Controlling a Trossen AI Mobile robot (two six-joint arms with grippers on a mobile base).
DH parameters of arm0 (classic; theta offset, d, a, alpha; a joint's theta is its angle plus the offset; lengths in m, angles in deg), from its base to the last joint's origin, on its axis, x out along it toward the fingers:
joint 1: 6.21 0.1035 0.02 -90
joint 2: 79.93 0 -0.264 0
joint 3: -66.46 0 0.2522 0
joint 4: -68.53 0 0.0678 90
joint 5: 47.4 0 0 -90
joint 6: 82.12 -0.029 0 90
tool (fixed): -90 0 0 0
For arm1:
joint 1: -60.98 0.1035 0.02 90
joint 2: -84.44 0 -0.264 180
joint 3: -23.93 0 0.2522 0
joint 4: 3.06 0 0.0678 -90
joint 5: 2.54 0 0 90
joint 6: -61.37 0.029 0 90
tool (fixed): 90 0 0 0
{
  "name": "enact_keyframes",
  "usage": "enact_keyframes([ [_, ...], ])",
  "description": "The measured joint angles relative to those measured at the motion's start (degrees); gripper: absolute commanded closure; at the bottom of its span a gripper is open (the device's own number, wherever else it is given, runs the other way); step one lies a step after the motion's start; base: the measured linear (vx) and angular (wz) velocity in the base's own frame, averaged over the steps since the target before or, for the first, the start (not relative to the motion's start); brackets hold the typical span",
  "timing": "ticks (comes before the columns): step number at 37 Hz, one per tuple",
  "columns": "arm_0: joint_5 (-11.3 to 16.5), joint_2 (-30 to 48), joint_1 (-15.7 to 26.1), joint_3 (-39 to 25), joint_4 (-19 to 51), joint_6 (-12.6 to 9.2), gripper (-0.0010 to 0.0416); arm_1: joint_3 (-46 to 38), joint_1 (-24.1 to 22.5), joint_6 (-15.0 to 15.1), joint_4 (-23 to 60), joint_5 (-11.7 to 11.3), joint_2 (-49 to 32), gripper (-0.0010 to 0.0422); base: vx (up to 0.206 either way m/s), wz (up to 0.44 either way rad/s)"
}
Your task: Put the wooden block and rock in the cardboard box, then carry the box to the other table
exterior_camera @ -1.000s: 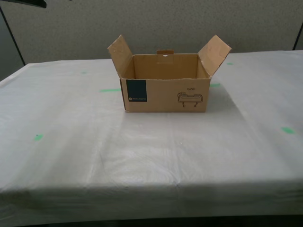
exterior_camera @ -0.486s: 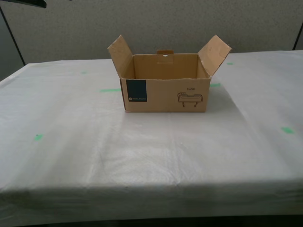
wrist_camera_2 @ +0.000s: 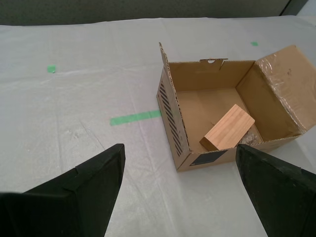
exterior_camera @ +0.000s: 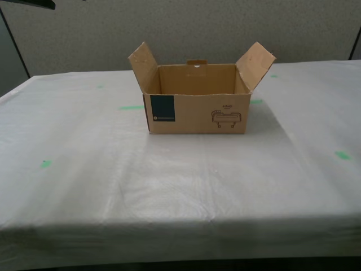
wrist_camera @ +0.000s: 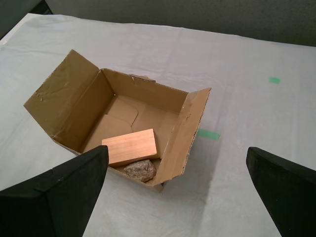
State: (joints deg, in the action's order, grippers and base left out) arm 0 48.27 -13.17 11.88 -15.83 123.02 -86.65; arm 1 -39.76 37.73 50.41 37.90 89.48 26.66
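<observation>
The box (exterior_camera: 197, 100) sits on the table (exterior_camera: 84, 169), holding block (wrist_camera: 130, 146) and rock (wrist_camera: 140, 170); my first gripper (wrist_camera: 177, 192) and second gripper (wrist_camera_2: 180, 182) hover above it, jaws apart.

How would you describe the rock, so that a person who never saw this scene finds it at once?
Start from the table covered in white cloth, where one open cardboard box stands. Look down inside it: the wooden block lies on the floor of the box, and the rock sits right beside it. It is the smaller, rough, grey-brown speckled lump, not the smooth tan brick.
</observation>
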Motion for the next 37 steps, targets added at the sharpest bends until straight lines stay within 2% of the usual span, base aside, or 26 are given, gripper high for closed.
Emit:
enact_keyframes([
  [37, 0.0, 0.0, 0.02, 0.0, 0.0, 0.0, 0.0016, 0.0, 0.0, 0.0, 0.0, 0.0, 0.0, 0.0108, 0.0, 0.0],
])
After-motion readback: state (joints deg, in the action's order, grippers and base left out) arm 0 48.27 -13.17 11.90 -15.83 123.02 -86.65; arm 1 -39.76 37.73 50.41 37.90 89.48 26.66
